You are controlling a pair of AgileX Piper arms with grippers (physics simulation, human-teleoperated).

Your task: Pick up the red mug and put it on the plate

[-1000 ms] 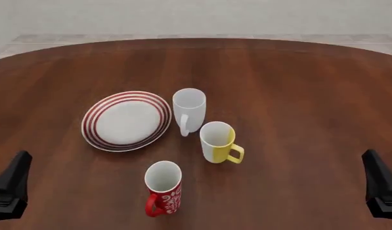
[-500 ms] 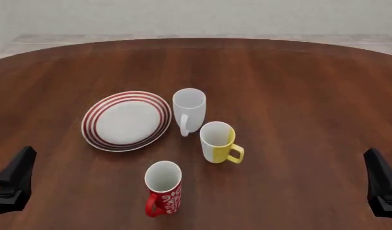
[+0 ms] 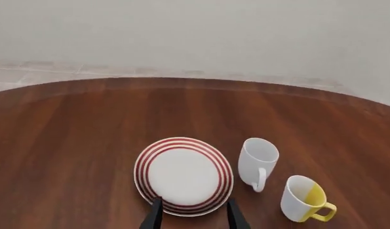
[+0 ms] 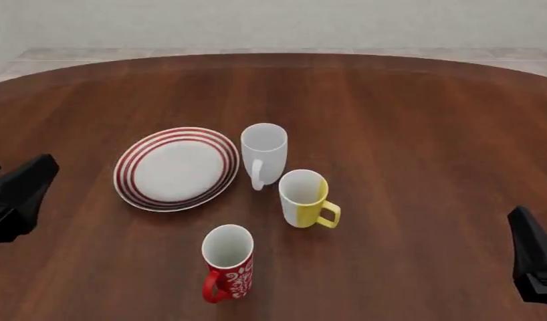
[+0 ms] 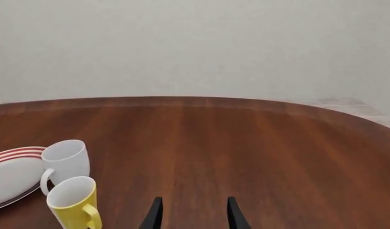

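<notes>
Standing on the brown surface, the red mug is upright and nothing is touching it. It sits near the front edge, with its handle turned toward the camera side. The plate lies farther back and a little to the left, well apart from the red mug, and it has nothing on it. So I think the job has hardly begun: the mug has not been picked up, lifted, or set down on the plate yet.

A white mug stands just beside the plate, and a yellow-and-white mug stands between it and the red mug.

The front view shows all three mugs and the plate together. It shows only a dark bit of the left tool at the left edge and of the right tool at the right edge, both far from the red mug.

The wrist views show what the front view does not: each tool has its two fingers apart with nothing between them. The left wrist view looks over the plate and two mugs, but the red mug is not in it. The right wrist view shows the two plain mugs and part of the plate, and no red mug either.
</notes>
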